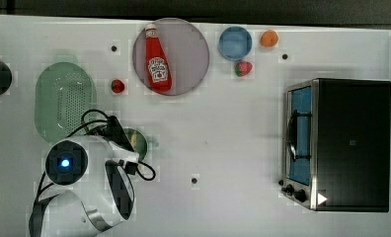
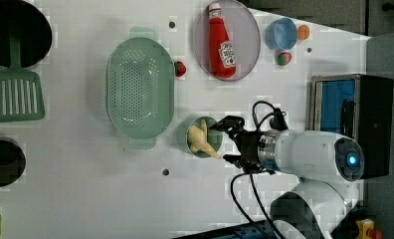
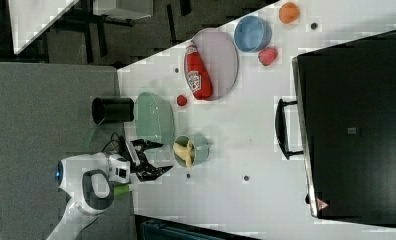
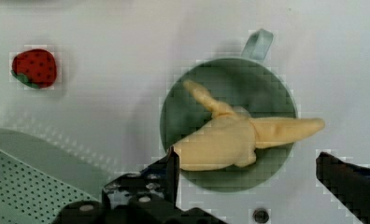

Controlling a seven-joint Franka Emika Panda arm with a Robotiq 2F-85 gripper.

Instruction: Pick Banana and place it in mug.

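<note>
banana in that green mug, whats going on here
A robot arm's end effector hangs open above the teal mug, holding nothing. The banana lies in the mug, one tip poking out over the rim. The mug stands on the white table next to the green colander. The placing looks done.

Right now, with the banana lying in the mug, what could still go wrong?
The pale yellow toy banana sticks out over the rim of the round teal-green mug, so a nudge might tip it out. The open black gripper has its fingers well above the mug; pulling away sideways would clear it.
</note>
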